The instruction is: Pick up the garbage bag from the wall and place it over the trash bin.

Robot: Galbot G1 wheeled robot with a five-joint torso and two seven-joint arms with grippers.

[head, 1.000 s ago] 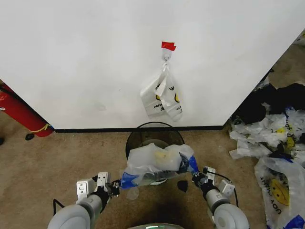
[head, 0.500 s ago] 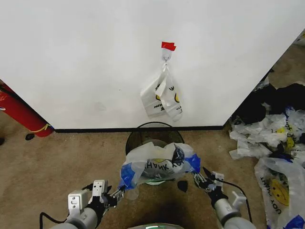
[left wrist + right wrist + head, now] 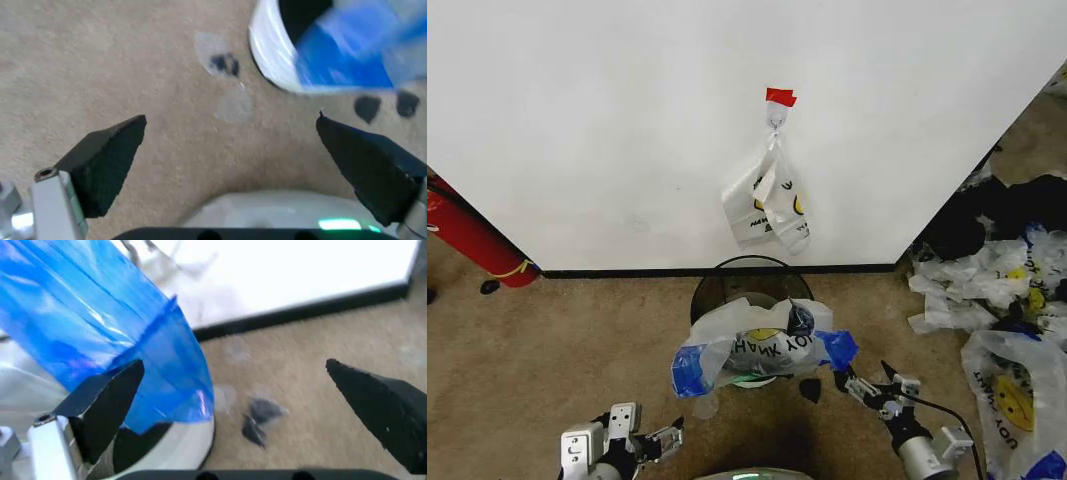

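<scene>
The garbage bag (image 3: 757, 350), see-through with blue handles and reversed black print, lies draped over the mouth of the trash bin (image 3: 727, 285), whose dark rim stands just before the black baseboard (image 3: 627, 271) of the wall (image 3: 607, 120). One blue handle hangs over the bin's near left side, the other over its near right side. In the left wrist view a blue handle (image 3: 347, 55) overlaps the bin's white base (image 3: 273, 50), though the blur leaves it uncertain whether the two touch.

The left gripper (image 3: 662, 442) sits low over the carpet (image 3: 557, 340), short of the bin and apart from the bag; its fingers (image 3: 107, 160) stand wide apart with nothing between them. The right gripper (image 3: 867, 385) lies just beside the right handle, its fingers (image 3: 380, 410) likewise spread wide and empty, with the blue plastic (image 3: 113, 325) close in front of it.

On the wall, a strip of red tape (image 3: 780, 96) sits above a small hook (image 3: 777, 120) from which a white smiley bag (image 3: 767, 200) hangs. A red cylinder (image 3: 467, 235) leans at the left edge of the floor. A heap of loose plastic bags (image 3: 997, 300) and dark material lies on the carpet beyond the wall's right end. Small dark scraps (image 3: 810, 388) lie on the carpet near the bin's base.
</scene>
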